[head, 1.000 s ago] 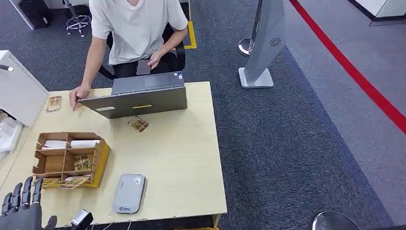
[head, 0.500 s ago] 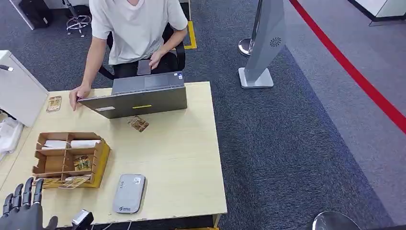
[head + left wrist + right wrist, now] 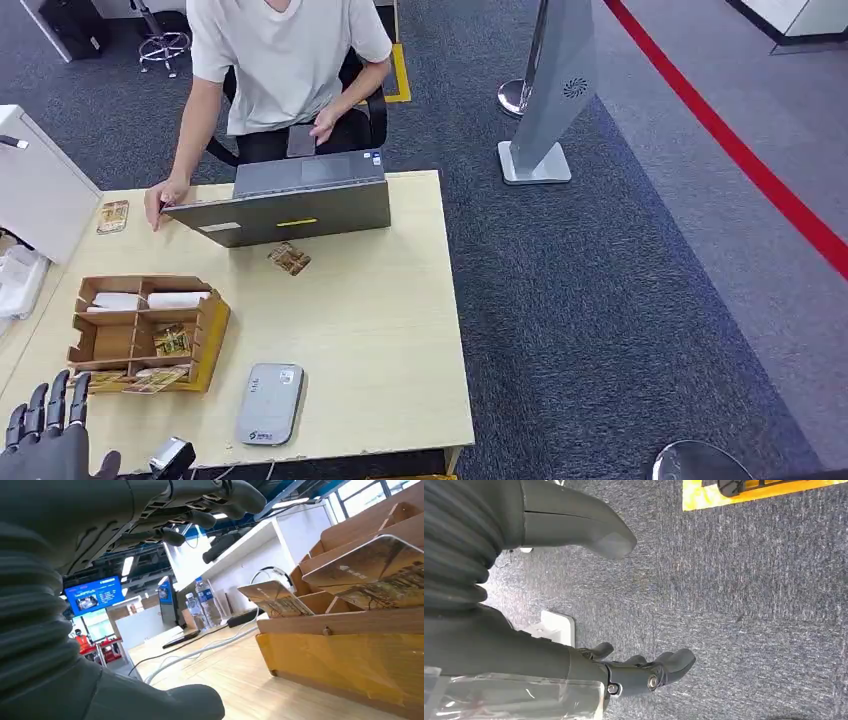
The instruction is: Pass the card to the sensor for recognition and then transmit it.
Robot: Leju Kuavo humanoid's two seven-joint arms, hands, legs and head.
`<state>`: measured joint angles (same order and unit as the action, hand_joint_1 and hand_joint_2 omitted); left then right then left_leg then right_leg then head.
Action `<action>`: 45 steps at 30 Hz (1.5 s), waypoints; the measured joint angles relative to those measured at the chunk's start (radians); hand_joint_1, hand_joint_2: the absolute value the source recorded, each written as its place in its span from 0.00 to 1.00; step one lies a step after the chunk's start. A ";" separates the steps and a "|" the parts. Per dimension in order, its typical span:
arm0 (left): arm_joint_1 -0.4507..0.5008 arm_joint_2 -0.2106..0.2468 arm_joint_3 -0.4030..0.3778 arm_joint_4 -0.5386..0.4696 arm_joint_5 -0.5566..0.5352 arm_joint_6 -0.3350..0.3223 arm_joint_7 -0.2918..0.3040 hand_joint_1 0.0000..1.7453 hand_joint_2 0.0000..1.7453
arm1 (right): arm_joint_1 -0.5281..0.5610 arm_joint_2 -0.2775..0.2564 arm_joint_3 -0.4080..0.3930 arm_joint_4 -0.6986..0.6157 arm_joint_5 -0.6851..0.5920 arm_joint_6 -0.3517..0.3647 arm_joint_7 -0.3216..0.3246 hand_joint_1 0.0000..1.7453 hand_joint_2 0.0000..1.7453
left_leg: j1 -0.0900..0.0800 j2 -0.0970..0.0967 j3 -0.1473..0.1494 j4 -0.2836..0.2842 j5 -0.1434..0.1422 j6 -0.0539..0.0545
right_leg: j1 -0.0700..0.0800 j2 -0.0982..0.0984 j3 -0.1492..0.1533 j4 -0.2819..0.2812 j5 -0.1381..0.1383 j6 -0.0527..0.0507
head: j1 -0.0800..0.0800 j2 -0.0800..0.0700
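Barely started: no card picked up yet.

Left hand [image 3: 45,435] sits at the table's [image 3: 380,330] near corner, fingers spread and empty, just short of the cardboard organizer [image 3: 140,330] with the cards [image 3: 150,378] poking out. Right hand [image 3: 644,672] hangs over the carpet, loosely open, holding nothing. Grab, scan on the grey reader [image 3: 268,403], and handover to the person [image 3: 285,70] all remain.

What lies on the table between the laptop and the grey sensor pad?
In the head view, one loose card lies just below the laptop; from there to the sensor pad the table is bare.
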<state>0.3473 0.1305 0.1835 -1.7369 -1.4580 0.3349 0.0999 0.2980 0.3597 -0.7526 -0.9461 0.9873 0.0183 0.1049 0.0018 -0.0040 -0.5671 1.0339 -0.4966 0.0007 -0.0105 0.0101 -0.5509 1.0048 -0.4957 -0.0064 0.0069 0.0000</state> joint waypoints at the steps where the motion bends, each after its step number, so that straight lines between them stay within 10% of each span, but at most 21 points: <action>1: 0.000 0.000 0.000 0.000 0.000 0.000 0.000 0.00 1.00 | 0.000 0.000 0.000 0.000 0.000 0.000 0.000 0.00 1.00 | 0.000 0.000 0.000 0.000 0.000 0.000 | 0.000 0.000 0.000 0.000 0.000 0.000 | 0.000 0.000; 45: 0.000 0.000 0.000 0.000 0.000 0.000 0.000 0.00 1.00 | 0.000 0.000 0.000 0.000 0.000 0.000 0.000 0.00 1.00 | 0.000 0.000 0.000 0.000 0.000 0.000 | 0.000 0.000 0.000 0.000 0.000 0.000 | 0.000 0.000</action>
<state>0.3472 0.1305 0.1839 -1.7369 -1.4580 0.3349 0.0999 0.2979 0.3597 -0.7527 -0.9461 0.9873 0.0183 0.1045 0.0018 -0.0040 -0.5672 1.0339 -0.4966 0.0007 -0.0105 0.0101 -0.5509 1.0048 -0.4957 -0.0064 0.0069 -0.0004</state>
